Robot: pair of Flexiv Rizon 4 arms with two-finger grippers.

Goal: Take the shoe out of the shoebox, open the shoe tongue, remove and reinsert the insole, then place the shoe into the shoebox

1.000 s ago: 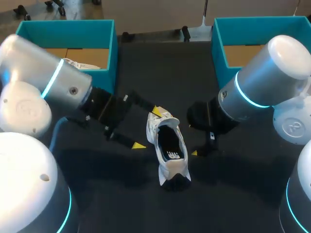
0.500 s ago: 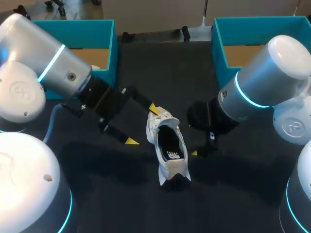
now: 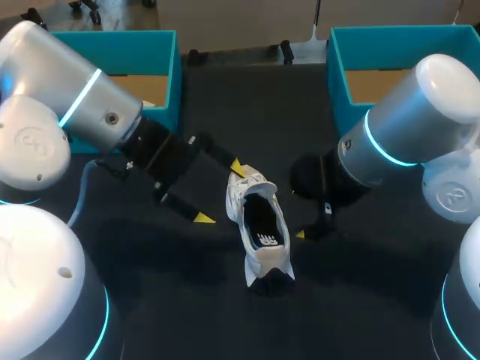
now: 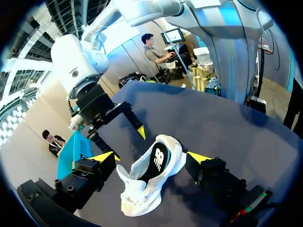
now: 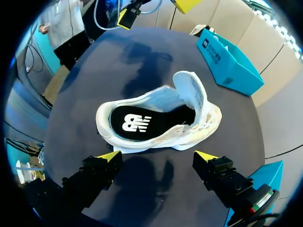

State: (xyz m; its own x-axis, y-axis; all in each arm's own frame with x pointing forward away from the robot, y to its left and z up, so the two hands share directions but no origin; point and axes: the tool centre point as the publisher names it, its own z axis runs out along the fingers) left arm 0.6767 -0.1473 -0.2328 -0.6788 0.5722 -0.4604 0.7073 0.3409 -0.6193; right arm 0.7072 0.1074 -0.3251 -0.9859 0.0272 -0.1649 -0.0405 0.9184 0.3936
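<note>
1. The left end effector (image 3: 220, 193) is spread wide, and nothing is pinched between its fingers.
   - In the left wrist view, the shoe (image 4: 151, 175) lies ahead of it and partly between its two yellow tips.
   - In the head view, one tip sits just beside the toe end. Contact cannot be confirmed.
   - The other tip stands clear of the shoe's side, over the bare bench (image 3: 255, 112).

2. The right end effector (image 5: 157, 156) is also spread, with no object between its fingers.
   - The shoe lies just ahead of its tips, side-on to them and apart from both.
   - In the head view, only one of its yellow tips shows. That tip is near the heel half of the shoe, on the side opposite the left end effector.

3. The shoe is white and stands upright on its sole on the bench, between the two end effectors.
   - The tongue (image 5: 191, 90) is lifted and folded toward the toe, leaving the opening exposed.
   - The dark insole (image 5: 142, 123) lies flat inside the shoe.

4. The left shoebox (image 3: 171, 75) is teal and open. It stands on the bench behind the left end effector, well apart from the shoe.
   - In the right wrist view, this shoebox appears beyond the shoe.

5. The right shoebox (image 3: 337, 82) is also teal and open. It stands beyond the right end effector, well apart from the shoe.
</note>
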